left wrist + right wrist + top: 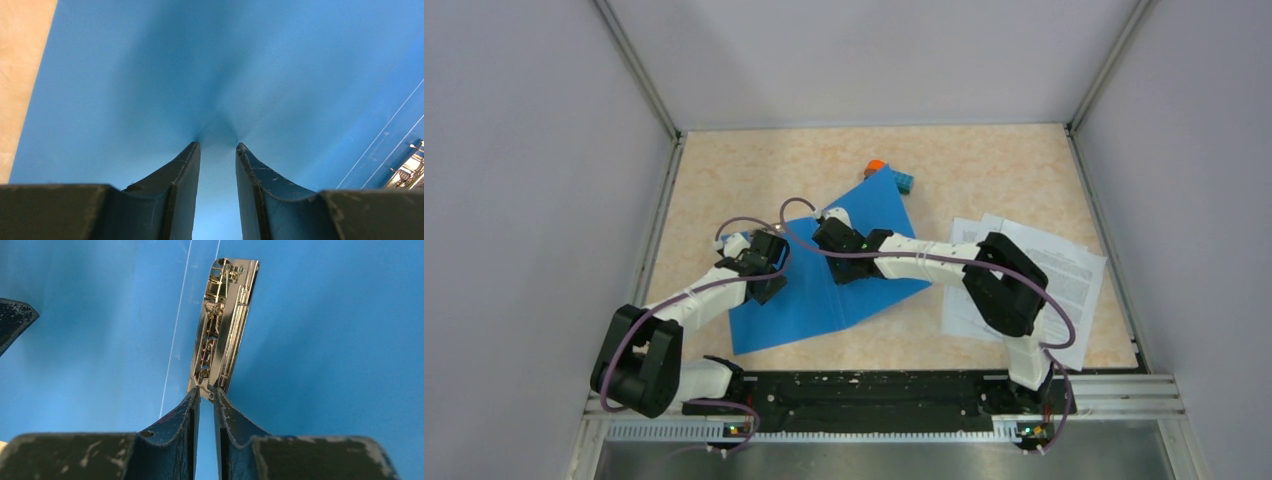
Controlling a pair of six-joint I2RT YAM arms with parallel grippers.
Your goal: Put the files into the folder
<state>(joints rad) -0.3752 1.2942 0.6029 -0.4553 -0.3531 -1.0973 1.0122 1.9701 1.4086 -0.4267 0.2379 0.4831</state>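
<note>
Blue plastic folder (809, 320): lies open on the tabletop (984, 180), its right leaf tilted up, left of centre, inner faces up.

Metal clip (222, 325): on the folder's inner face, beside the pale fold line.

Files (1074, 270): loose white printed sheets on the tabletop to the right of the folder, partly under the right arm, apart from the folder; none inside it.

Left end effector (217, 145): fingers part-way apart, holding nothing, tips pressed down on the left leaf, which dimples under them.

Right end effector (206, 390): fingers narrow, tips at the near end of the clip.

Toy truck (894, 177): at the folder's far corner, not in use.

Progress, as judged: folder opened and steadied, clip reached. Outstanding: fetch the sheets, seat them under the clip, close the cover.
</note>
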